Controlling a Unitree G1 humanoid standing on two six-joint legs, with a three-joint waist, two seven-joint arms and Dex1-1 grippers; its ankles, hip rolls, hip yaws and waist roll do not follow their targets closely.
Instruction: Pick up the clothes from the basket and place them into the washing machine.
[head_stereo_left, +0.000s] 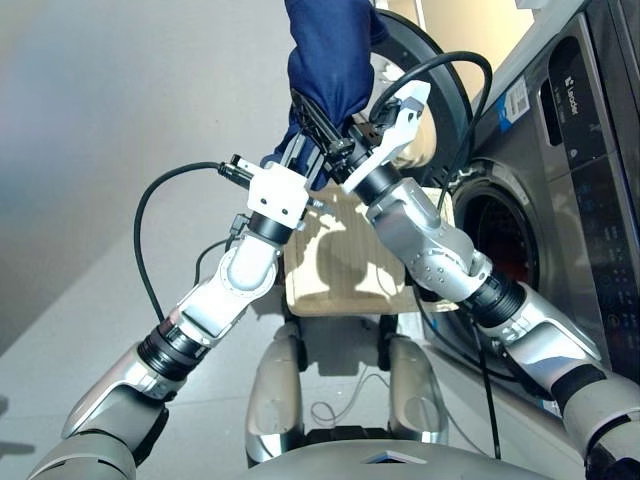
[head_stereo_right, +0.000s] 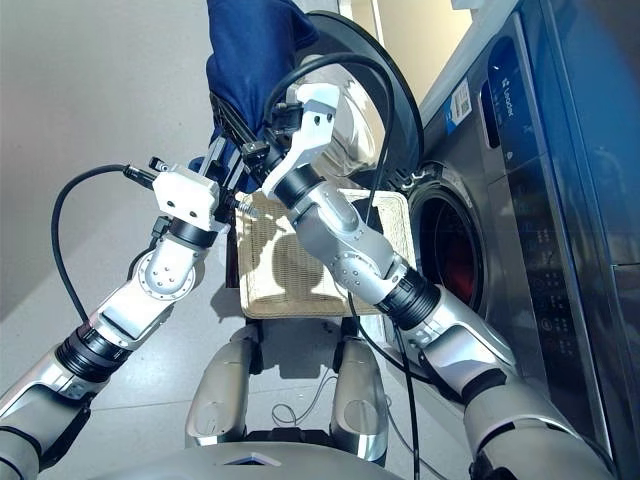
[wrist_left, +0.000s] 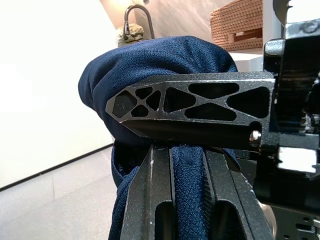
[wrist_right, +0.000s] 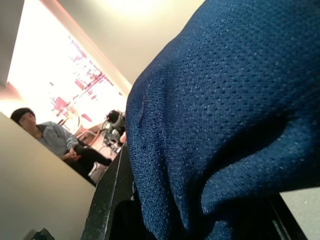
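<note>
**Both hands hold the navy garment up beside the open washer**

From the head views, we see the left hand and the right hand meet high in front of us, both clamped on the navy garment, which rises above them past the top of the picture. Below the arms lies the basket, cream wicker, its visible part bare. To the right stands the washer, its round door swung open behind the garment and the drum dark, with a reddish patch inside.

In the left wrist view, the navy cloth is pinched in the narrow gap between our left fingers, and a right finger crosses over the roll. A tan basket sits far behind.

In the right wrist view, navy cloth fills most of the picture and hides much of the hand; only a black finger shows beside it. A seated person is far off.
</note>
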